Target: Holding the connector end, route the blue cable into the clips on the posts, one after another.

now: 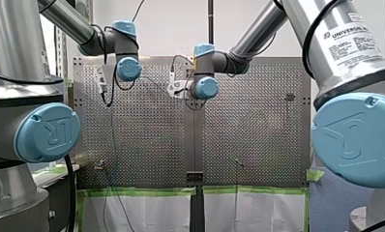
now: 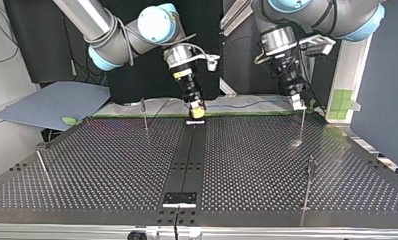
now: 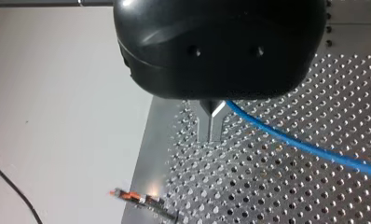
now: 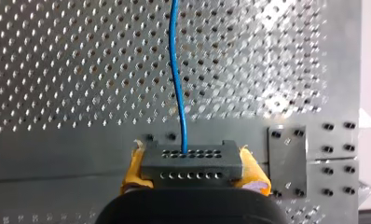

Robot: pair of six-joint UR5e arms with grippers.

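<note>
The blue cable [image 4: 176,70] runs out of a grey perforated connector [image 4: 193,161], and my right gripper [image 4: 193,173] is shut on that connector between yellow pads. In the top view this gripper [image 2: 197,113] hangs over the table's far edge at the middle. From there the cable [image 2: 247,104] stretches along the far edge to my left gripper [image 2: 298,102]. In the left wrist view the metal fingers [image 3: 207,122] are pressed together on the cable [image 3: 295,142], which trails off to one side over the perforated plate.
Thin posts stand on the perforated table [image 2: 112,165]: one [image 2: 144,114] near my right gripper, one [image 2: 303,125] just below my left gripper, one [image 2: 309,185] at the near right and one [image 2: 41,166] at the left. A black strip [image 2: 187,160] runs down the middle.
</note>
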